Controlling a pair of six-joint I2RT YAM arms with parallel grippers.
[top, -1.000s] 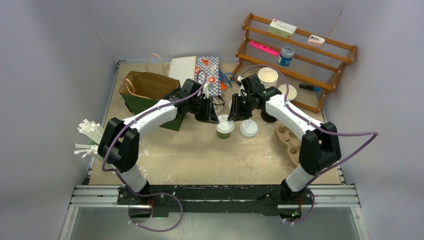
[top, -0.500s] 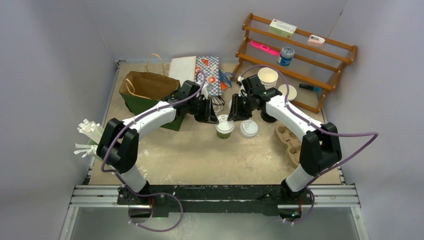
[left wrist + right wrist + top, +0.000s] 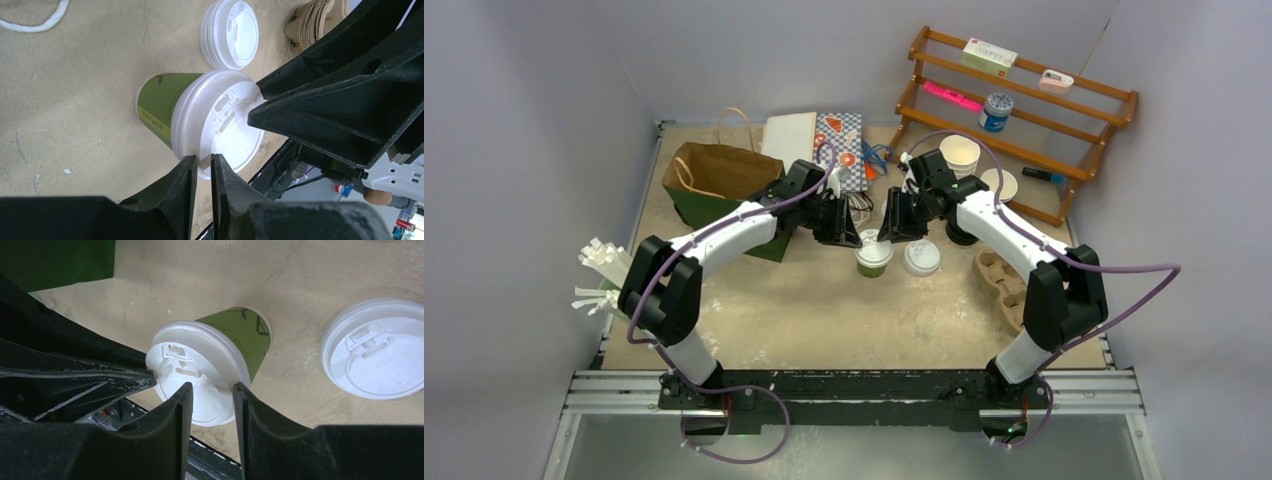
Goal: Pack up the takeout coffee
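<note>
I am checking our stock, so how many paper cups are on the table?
3. The green cup stands mid-table, lid on. The far white cup and the near white cup stand open by the rack. More may be nested inside those.

Lilac walls (image 3: 524,100) enclose a beige table (image 3: 824,315) and wooden rack (image 3: 1104,88).

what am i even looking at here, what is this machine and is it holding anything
These are two robot arms, each ending in a two-finger gripper. The wide picture looks down from above; the close ones come from a camera on each wrist. On the table stand a green coffee cup with a white lid, loose lids, a paper bag and a cardboard cup carrier. The left gripper, nearly closed, and the right gripper, jaws apart, both sit over the lid; neither clearly grips it.
</note>
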